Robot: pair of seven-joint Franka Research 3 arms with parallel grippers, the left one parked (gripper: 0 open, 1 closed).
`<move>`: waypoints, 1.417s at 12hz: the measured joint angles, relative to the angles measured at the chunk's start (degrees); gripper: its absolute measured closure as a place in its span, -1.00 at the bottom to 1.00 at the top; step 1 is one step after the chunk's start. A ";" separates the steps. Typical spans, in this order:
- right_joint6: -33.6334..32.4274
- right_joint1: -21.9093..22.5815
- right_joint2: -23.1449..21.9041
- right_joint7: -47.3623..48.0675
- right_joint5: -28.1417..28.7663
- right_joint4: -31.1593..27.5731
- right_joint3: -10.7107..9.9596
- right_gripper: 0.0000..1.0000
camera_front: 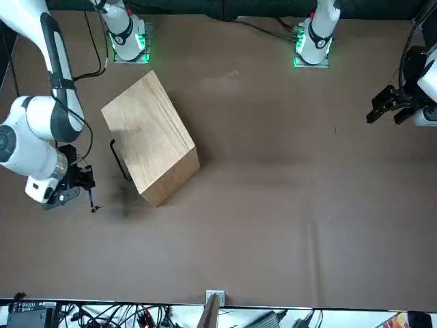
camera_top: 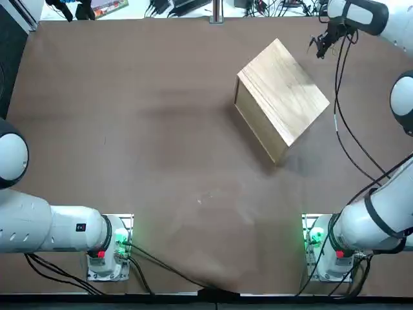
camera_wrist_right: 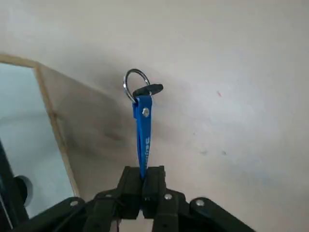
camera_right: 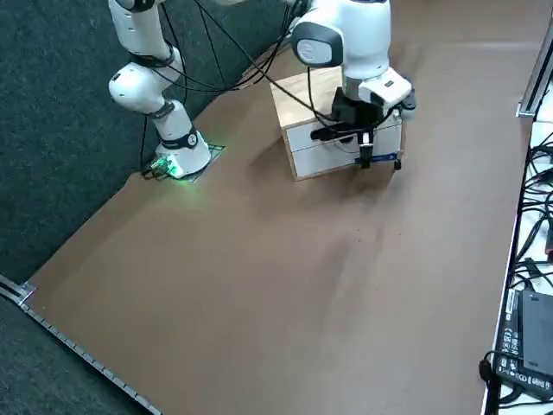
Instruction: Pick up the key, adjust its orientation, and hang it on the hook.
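In the top view, the right gripper, at one o'clock from the wooden box, grips the blue strap, leaving the ring and key beyond its tips, presumably so the ring can meet the hook

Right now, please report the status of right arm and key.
Right gripper shut on blue key strap, raised over the table beside the wooden box. Metal ring and black key head at strap's far end. Hook not identified.
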 joint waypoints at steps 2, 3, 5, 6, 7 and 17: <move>0.00 0.40 0.88 -4.96 0.01 0.84 1.03 0.91; 0.00 0.50 1.12 -7.54 0.01 1.09 1.60 0.91; 0.00 0.56 1.61 -13.38 0.04 1.52 2.57 0.91; 0.00 0.57 1.93 -16.76 0.20 1.89 3.03 0.91; 0.00 0.58 2.35 -19.99 0.48 2.41 3.39 0.91; 0.00 1.09 5.30 -43.25 2.00 5.29 5.19 0.91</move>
